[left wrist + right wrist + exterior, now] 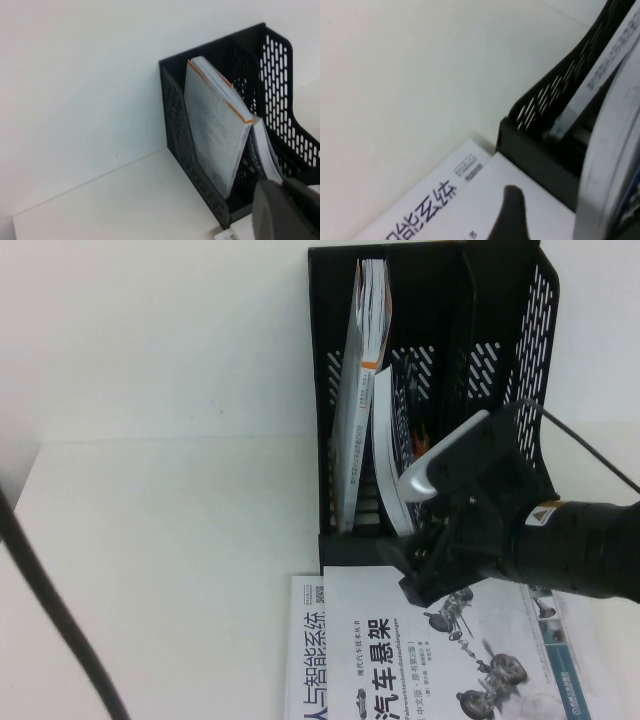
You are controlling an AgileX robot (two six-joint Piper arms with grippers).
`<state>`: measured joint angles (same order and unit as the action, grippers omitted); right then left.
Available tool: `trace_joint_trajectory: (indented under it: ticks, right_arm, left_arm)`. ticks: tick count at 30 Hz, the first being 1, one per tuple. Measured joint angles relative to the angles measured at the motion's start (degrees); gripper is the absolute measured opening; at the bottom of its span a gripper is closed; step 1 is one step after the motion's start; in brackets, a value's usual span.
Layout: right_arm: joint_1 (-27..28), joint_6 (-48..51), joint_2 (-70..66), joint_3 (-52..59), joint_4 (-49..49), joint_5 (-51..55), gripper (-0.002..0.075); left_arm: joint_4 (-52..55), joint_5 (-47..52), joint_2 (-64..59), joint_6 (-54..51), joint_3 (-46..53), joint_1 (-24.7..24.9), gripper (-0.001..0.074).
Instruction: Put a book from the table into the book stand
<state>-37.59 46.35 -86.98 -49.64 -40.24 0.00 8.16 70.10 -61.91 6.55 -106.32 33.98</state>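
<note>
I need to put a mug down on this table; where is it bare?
The table is bare left of the book stand and the white books. It is crowded at the stand's front, where the right gripper hangs over them. The left gripper is out of view.

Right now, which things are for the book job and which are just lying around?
For the job: book stand; the book leaning inside it; table; right gripper, at the stand's front.
Just lying about: orange-edged book in the stand; car-suspension book and the white book under it. Left gripper: out of view.
</note>
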Motion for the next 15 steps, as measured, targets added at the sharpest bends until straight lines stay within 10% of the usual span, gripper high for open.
trace_joint_trajectory:
  ticks: [15]
  right_arm:
    - [-0.6,-0.1,-8.6,-0.1,-0.4,-6.4,0.0540]
  left_arm:
    - [0.2,-0.9,0.1,0.0,5.8,0.0,-0.0002]
